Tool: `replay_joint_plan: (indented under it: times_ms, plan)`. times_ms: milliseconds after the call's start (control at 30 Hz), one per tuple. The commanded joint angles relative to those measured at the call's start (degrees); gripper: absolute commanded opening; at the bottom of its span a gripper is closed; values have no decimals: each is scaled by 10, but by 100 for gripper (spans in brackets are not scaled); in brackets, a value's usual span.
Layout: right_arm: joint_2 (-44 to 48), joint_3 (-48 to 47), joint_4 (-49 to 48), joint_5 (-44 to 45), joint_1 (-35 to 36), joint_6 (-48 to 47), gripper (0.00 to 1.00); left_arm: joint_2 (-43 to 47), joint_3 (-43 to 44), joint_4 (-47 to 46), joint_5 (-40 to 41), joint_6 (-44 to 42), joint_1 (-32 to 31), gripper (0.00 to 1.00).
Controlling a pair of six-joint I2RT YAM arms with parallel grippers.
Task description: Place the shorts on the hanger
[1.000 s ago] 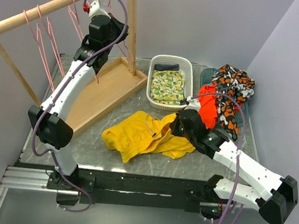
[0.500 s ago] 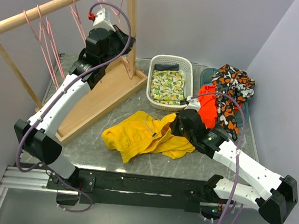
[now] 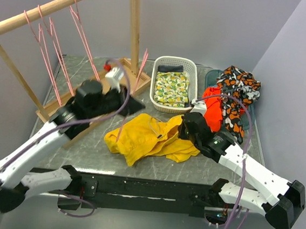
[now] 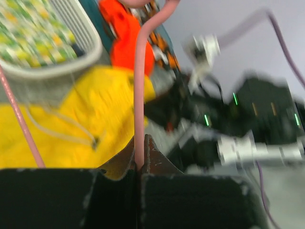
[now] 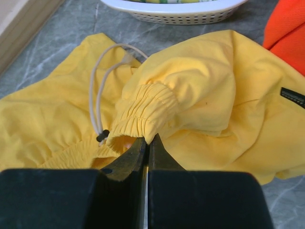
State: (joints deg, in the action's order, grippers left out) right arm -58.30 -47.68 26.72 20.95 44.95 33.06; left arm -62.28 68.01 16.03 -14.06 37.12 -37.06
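The yellow shorts (image 3: 142, 138) lie crumpled on the table in front of the basket. My right gripper (image 3: 185, 129) is shut on their gathered waistband (image 5: 143, 112), with its jaws (image 5: 147, 143) pinching the elastic edge beside the white drawstring (image 5: 95, 95). My left gripper (image 3: 133, 97) is shut on a thin pink wire hanger (image 3: 142, 67) and holds it high over the table, just left of the basket and behind the shorts. In the left wrist view the wire (image 4: 139, 95) rises from between the jaws (image 4: 140, 160), with the shorts (image 4: 71, 124) beyond it.
A wooden rack with a slanted rail carries several pink hangers (image 3: 51, 45) at the back left, over its wooden base (image 3: 63, 92). A white basket (image 3: 172, 84) of patterned cloth stands at the back centre. An orange-red cloth (image 3: 215, 112) and a black-white-orange cloth (image 3: 240, 85) lie at the right.
My left arm has come down from the rail with the pink hanger and swung forward and right, toward the shorts. My right gripper and the shorts have stayed in place.
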Motion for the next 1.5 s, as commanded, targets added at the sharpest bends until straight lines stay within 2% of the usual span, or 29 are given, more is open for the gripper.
replay_joint_plan:
  times_ms: [0,200,333,433,567,700,867,1100,1267,1467]
  plan:
    - [-10,-27,17,30,-4,-40,0,137,-71,44,-116,3,-21,1]
    - [-66,-56,38,49,-7,-54,0,249,-135,129,-182,29,-29,1]
    - [-75,-71,42,50,-13,-55,0,265,-155,174,-241,25,-31,1]
    - [-74,-78,45,46,-20,-62,0,275,-173,192,-255,23,-33,1]
    - [-64,-80,45,33,-25,-80,0,271,-197,197,-317,22,-37,1]
    - [-63,-84,46,26,-27,-94,0,271,-200,206,-343,12,-56,1]
    - [-74,-104,58,16,-27,-96,0,258,-193,218,-327,1,-85,1]
    - [-70,-125,66,-3,-19,-112,0,213,-178,190,-293,1,-151,1]
    - [-75,-140,85,16,21,-129,0,190,-157,193,-245,-15,-166,1]
    - [-66,-146,94,23,61,-146,0,183,-162,151,-239,-7,-168,1]
